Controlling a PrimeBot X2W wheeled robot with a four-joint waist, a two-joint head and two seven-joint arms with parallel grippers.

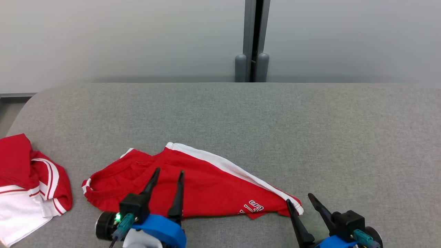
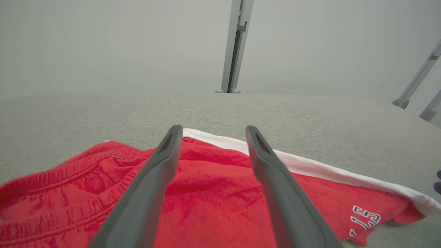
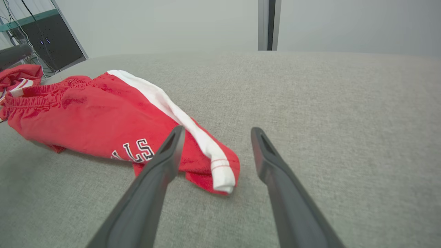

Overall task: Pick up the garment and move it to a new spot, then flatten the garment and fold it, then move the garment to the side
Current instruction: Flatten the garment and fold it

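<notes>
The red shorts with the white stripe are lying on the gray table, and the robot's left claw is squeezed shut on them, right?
Not quite. The left gripper is open: its two fingers stand wide apart over the red shorts, gripping nothing, as the left wrist view shows. The rest is right: the shorts do lie on the gray table.

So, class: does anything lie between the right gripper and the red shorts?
Nothing visible does. The right gripper has its fingers open beside the hem end of the red shorts, with one finger overlapping it in the head view. The other red-and-white garment lies apart, far left.
</notes>
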